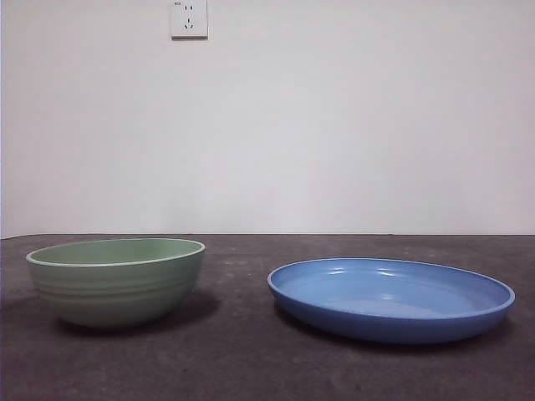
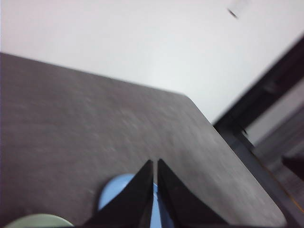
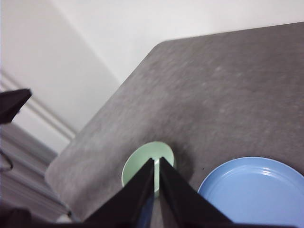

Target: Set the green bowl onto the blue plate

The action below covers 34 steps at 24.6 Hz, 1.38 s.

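Observation:
The green bowl stands upright on the dark table at the left, with faint ridges on its wall. To its right, apart from it, lies the wide blue plate, with nothing in it. Neither arm shows in the front view. My left gripper is shut, high above the table, with the blue plate partly hidden behind its jaws and a sliver of the green bowl at the frame edge. My right gripper is also shut and held high, with the green bowl and blue plate far below.
The dark grey table ends at a white wall with a power socket. A rounded table corner and a dark frame beyond it show in the left wrist view.

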Each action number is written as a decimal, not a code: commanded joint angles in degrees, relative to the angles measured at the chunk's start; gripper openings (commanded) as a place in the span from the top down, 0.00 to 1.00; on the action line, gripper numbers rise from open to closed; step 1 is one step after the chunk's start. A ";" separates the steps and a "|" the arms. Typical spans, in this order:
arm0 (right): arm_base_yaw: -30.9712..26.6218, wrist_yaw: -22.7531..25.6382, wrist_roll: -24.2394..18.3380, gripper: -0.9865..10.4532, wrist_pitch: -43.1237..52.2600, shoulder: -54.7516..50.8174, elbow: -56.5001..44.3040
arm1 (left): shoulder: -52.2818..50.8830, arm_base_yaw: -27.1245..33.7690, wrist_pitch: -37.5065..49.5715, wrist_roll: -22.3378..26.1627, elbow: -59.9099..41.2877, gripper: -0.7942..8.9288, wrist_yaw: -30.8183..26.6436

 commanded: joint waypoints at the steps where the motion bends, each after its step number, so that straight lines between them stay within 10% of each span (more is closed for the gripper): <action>1: 0.85 0.04 -6.14 0.90 -4.26 2.32 3.78 | 1.75 -1.81 -2.38 1.40 2.49 0.90 2.10; 7: 0.83 0.15 -14.95 0.90 -9.60 2.84 4.59 | 3.69 -2.64 -10.12 6.99 2.80 0.90 4.79; 16: 0.83 0.35 -16.37 0.90 -11.50 2.86 4.59 | 4.31 -2.64 -10.67 11.56 2.80 0.86 4.76; 24: 0.83 5.40 -15.76 0.42 -14.05 2.86 4.59 | 4.33 -2.64 -10.75 13.81 2.80 0.30 4.70; 34: 0.83 5.31 -15.78 0.40 -13.97 2.82 4.59 | 6.38 -1.51 -16.41 12.50 2.80 0.27 2.01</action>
